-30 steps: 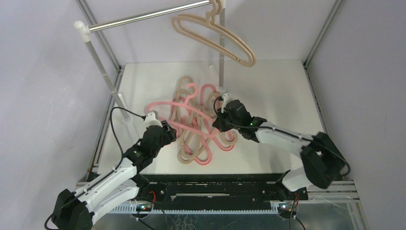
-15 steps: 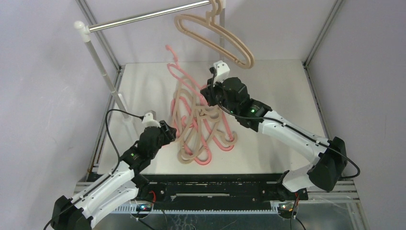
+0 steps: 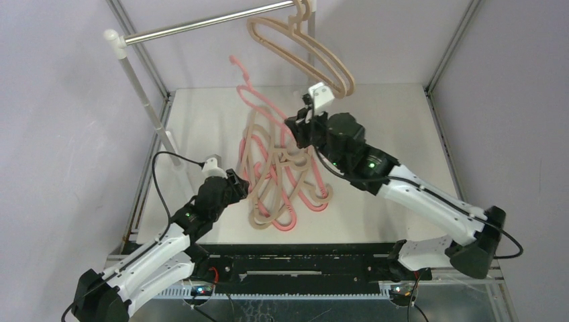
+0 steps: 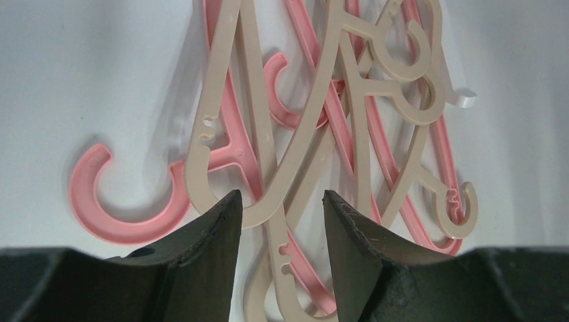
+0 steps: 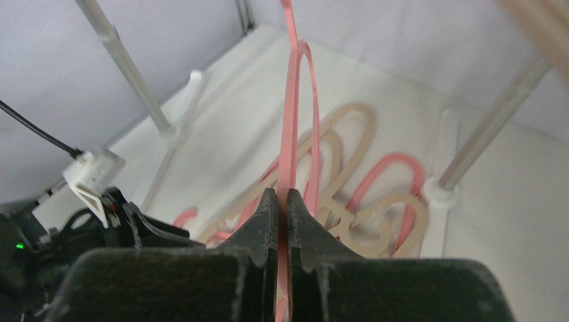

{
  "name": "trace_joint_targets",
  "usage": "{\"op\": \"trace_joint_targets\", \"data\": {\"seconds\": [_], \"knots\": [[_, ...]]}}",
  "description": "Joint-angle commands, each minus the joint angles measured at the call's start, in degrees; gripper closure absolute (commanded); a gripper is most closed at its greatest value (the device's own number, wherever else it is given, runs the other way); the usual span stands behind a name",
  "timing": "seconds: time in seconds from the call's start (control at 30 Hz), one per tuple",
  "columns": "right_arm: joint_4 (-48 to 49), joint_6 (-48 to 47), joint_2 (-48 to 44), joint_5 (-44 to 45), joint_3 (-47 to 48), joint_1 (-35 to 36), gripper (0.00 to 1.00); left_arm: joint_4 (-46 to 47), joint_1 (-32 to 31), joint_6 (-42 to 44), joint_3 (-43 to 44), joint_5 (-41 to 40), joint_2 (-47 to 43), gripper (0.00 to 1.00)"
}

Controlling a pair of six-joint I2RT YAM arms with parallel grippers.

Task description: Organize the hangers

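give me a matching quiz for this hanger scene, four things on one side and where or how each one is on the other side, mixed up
Things
1. left gripper
2. right gripper
3. beige hangers up top
4. pile of hangers

States
a. hooked on the metal rail
b. lying tangled on the table
c. shut on a pink hanger held up in the air
d. open, just above the pile

Pairs: 1-d, 2-c, 3-a, 4-b
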Motion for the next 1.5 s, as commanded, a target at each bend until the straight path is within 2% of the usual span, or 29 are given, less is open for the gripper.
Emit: {"op": "trace_joint_targets", "data": {"seconds": [0.0, 0.53, 1.17, 1.47], "knots": [[6.3, -4.2, -6.4, 4.3, 4.3, 0.6, 1.0, 3.2, -0.1, 0.6, -0.8, 0.8, 1.2, 0.47], [10.5, -5.7, -5.4, 1.0, 8.6, 0.8, 1.0, 4.3, -0.1, 0.8, -1.0, 0.5, 2.2, 0.47], [11.4, -6.4, -12.2, 2.4, 1.4, 4.6, 1.0, 6.5, -0.1, 0.7, -1.5, 1.3, 4.9, 0.47], [15.3, -6.8, -11.2, 0.8, 1.5, 5.8, 1.0, 6.8, -0.1, 0.8, -1.6, 1.0, 5.3, 0.47]]}}
